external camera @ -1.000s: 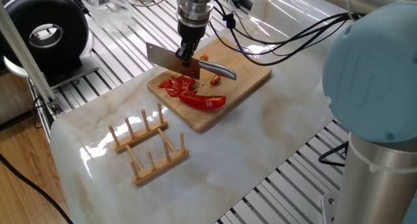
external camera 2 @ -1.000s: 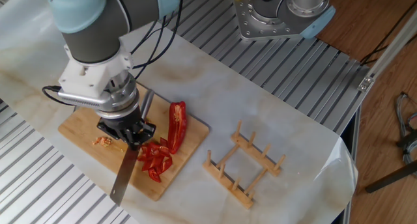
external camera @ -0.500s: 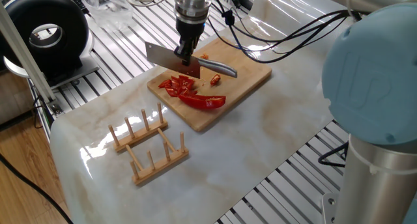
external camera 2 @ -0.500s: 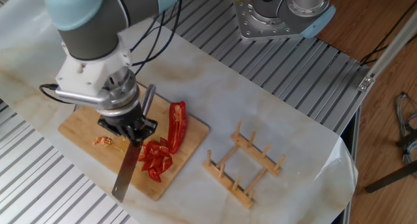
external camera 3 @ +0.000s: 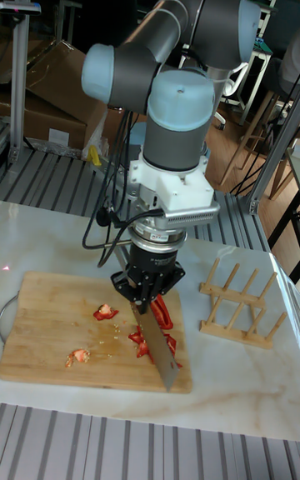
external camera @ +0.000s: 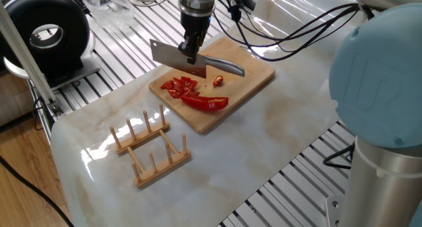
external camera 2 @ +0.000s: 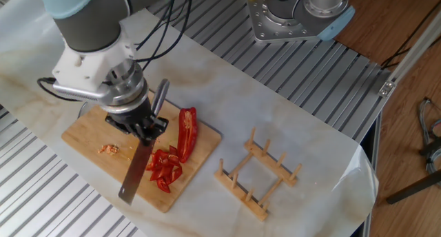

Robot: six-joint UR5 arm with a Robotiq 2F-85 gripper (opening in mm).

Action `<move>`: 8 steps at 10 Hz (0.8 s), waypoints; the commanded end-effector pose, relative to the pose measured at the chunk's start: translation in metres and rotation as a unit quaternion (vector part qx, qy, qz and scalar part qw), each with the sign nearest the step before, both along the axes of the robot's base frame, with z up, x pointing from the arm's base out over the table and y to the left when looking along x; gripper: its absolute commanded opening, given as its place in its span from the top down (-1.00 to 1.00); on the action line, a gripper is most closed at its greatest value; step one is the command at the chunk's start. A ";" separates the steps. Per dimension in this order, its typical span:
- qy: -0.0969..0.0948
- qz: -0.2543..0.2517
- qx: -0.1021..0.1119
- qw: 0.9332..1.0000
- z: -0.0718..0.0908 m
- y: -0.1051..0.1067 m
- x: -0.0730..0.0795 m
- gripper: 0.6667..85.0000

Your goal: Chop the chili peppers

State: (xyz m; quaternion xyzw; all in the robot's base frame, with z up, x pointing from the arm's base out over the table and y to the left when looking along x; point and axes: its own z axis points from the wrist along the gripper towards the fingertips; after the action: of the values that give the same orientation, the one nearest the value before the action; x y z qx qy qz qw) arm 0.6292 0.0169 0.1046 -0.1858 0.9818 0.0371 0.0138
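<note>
The chili peppers lie on a wooden cutting board (external camera: 254, 74) (external camera 2: 86, 137) (external camera 3: 46, 322). One long red half (external camera: 208, 103) (external camera 2: 187, 129) sits beside a pile of cut red pieces (external camera: 180, 87) (external camera 2: 165, 170) (external camera 3: 140, 338). Small bits (external camera 2: 107, 149) (external camera 3: 105, 312) lie apart on the board. My gripper (external camera: 191, 53) (external camera 2: 142, 129) (external camera 3: 149, 300) is shut on a cleaver-style knife (external camera: 177, 58) (external camera 2: 134, 176) (external camera 3: 159, 345). Its blade hangs a little above the cut pieces, and its metal handle (external camera: 226, 68) sticks out behind the fingers.
A wooden peg rack (external camera: 149, 148) (external camera 2: 259, 175) (external camera 3: 242, 305) stands on the marble top beside the board. A black round device (external camera: 46, 32) sits at the far left. The arm's large base (external camera: 382, 121) fills the right side; a metal mount (external camera 2: 300, 13) sits behind the table.
The gripper has risen with the knife, lifting the blade off the pile of cut pieces. The peppers have not moved.
</note>
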 end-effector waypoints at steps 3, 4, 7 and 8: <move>-0.006 -0.037 -0.073 0.997 0.016 -0.039 -0.019 0.98; -0.020 -0.033 -0.083 0.996 0.017 -0.045 -0.012 0.98; -0.075 -0.058 -0.081 0.992 0.019 -0.049 0.017 0.98; -0.090 -0.067 -0.082 0.990 0.020 -0.051 0.025 0.98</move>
State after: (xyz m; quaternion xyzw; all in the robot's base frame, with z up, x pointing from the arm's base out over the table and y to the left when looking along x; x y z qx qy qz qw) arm 0.6370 -0.0290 0.1201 -0.1439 0.9868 -0.0537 0.0523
